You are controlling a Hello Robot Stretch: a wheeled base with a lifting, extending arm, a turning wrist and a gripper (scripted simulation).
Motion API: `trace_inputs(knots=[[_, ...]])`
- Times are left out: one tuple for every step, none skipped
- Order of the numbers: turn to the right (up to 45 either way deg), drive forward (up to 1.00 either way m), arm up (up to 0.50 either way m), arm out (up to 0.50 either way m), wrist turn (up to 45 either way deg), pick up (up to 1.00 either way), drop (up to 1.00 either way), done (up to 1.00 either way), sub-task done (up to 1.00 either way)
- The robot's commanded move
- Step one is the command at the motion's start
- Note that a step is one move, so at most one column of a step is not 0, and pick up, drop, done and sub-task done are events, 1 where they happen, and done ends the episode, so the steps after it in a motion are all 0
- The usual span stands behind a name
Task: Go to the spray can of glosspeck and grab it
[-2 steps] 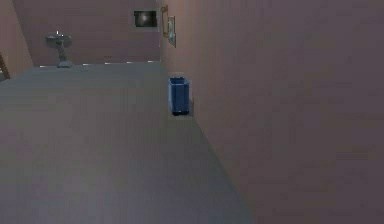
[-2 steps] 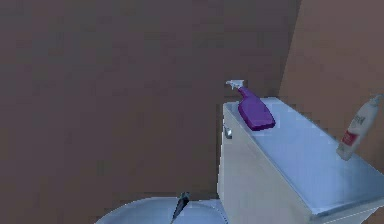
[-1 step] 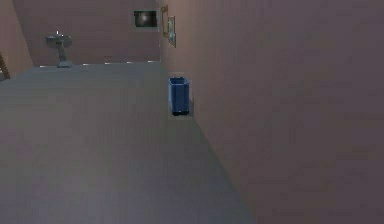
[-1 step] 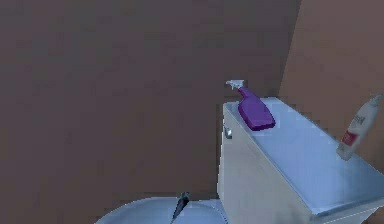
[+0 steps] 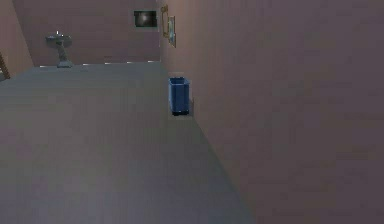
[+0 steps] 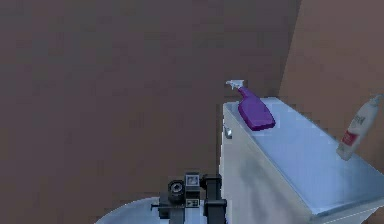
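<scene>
A purple spray bottle (image 6: 255,108) with a pale trigger head lies tilted on the white toilet tank (image 6: 300,160) at the arm side view's right. A white bottle with a red label (image 6: 358,128) stands at the tank's far right edge. My gripper (image 6: 186,196) is low at the bottom middle, below and left of the purple bottle, just over the toilet bowl's rim (image 6: 130,212). I cannot tell whether it holds anything.
A brown wall rises close behind the tank. In the forward view a blue bin (image 5: 178,95) stands against the right wall. A pedestal sink (image 5: 60,46) is at the far left, and framed pictures (image 5: 147,18) hang at the far end. Bare grey floor lies between.
</scene>
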Motion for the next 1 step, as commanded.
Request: trace_inputs(knots=[[0.0, 0.00, 0.00, 0.00, 45.0, 0.00, 0.00, 0.00, 0.00]])
